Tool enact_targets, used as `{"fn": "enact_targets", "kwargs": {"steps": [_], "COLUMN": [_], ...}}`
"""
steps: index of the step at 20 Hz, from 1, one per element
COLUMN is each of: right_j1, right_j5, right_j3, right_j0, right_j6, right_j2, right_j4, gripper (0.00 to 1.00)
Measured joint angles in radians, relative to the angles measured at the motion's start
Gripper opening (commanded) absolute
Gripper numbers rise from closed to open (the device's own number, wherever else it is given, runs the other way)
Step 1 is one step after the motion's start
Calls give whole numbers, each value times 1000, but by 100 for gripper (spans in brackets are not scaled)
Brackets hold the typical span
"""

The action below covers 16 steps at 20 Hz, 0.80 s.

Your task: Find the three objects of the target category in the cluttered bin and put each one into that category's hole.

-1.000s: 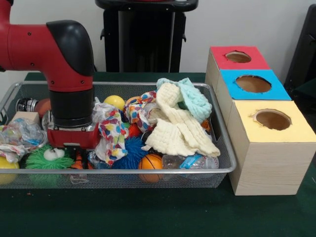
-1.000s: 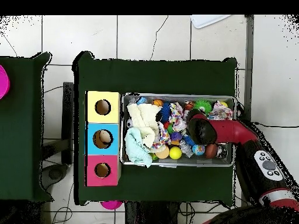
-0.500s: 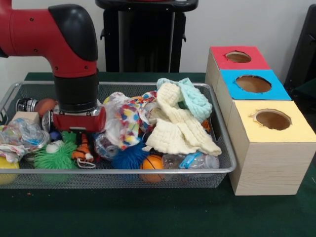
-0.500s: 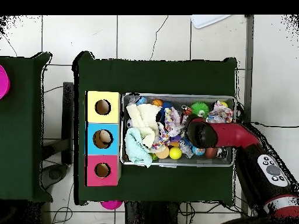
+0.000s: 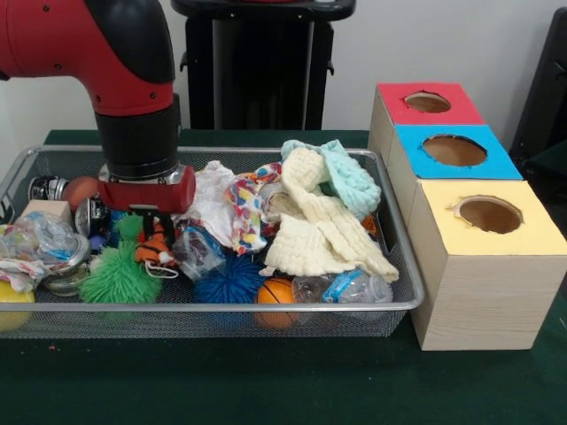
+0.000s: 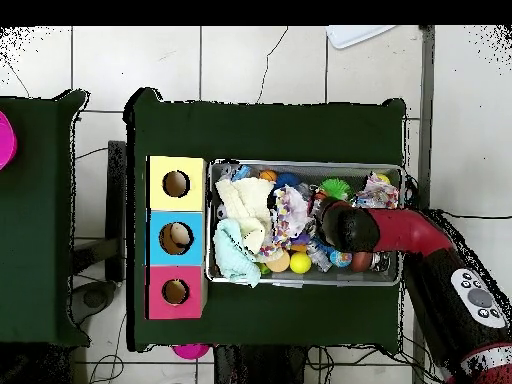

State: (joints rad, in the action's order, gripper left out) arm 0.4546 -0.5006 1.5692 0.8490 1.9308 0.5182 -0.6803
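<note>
The wire-mesh bin (image 5: 266,308) lies on the green table, full of toys and cloths; it also shows in the overhead view (image 6: 300,164). My gripper (image 5: 152,232) hangs over the bin's left half in the front view. It is shut on a small orange striped toy (image 5: 156,252) and holds it just above the clutter. In the overhead view the arm's wrist (image 6: 345,228) hides the gripper. Three wooden boxes with round holes stand beside the bin: red top (image 5: 428,102), blue top (image 5: 454,150), yellow top (image 5: 489,214).
In the bin lie a green spiky ball (image 5: 117,279), a blue spiky ball (image 5: 232,282), a small basketball (image 5: 275,292), a cream knitted cloth (image 5: 323,235), a mint cloth (image 5: 350,177), a spotted cloth (image 5: 235,208) and crumpled plastic bags (image 5: 35,239).
My gripper has risen and shifted slightly towards the boxes, lifting the orange striped toy off the clutter. The spotted cloth slid aside and the green spiky ball now shows more.
</note>
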Motion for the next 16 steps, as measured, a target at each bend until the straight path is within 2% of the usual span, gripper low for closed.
{"fn": "enact_targets", "kwargs": {"steps": [16], "right_j1": [1], "right_j5": [-144], "right_j3": [97], "right_j0": [113], "right_j6": [0], "right_j2": [145], "right_j4": [106], "gripper": [0]}}
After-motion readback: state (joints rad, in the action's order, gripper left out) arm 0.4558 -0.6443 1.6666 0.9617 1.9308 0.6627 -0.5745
